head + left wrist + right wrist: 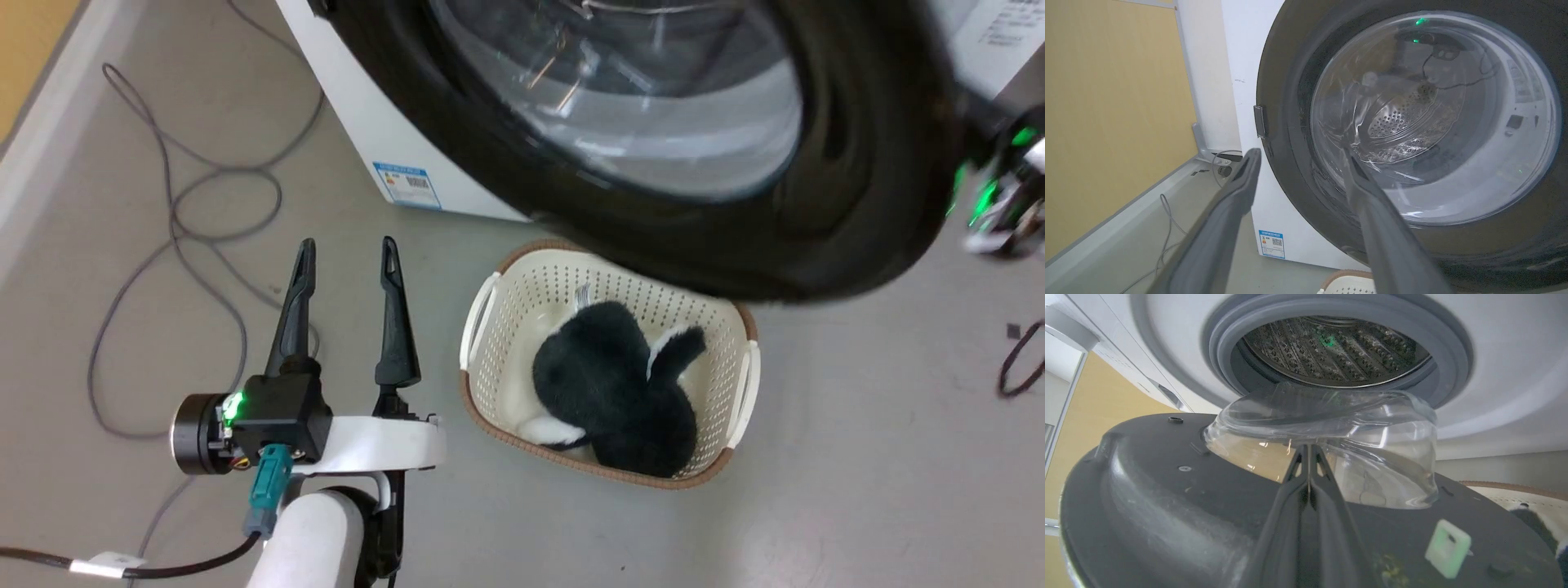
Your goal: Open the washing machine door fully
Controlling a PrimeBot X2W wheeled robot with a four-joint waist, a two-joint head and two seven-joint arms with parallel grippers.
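a: step?
b: mid-swing. door (857, 163) is off the washer (1515, 375), part open, not fully. in my right wrist view the drum (1331, 347) shows past the door's inner face, so the opening is uncovered.
a: right gripper?
b: right gripper (1308, 447) has its fingers pressed together with nothing between them. they lie along the inner face, tips at the foot of the glass bowl (1372, 457). i read that as a push, not a grab. can't confirm actual contact.
a: left?
b: left gripper (348, 242) has its fingers spread and is empty. it hangs over the floor just left of the basket (522, 294), apart from the door.
a: next move?
b: my call: push the inner face outward along the arc. the pivot is probably the metal bit (1259, 121) at the door's edge by the washer. the face is glossy and curved, so the tips could slide. i'd press on the black ring, not the bowl. in the head view the door's low rim overlaps the basket, so i'd check it clears.
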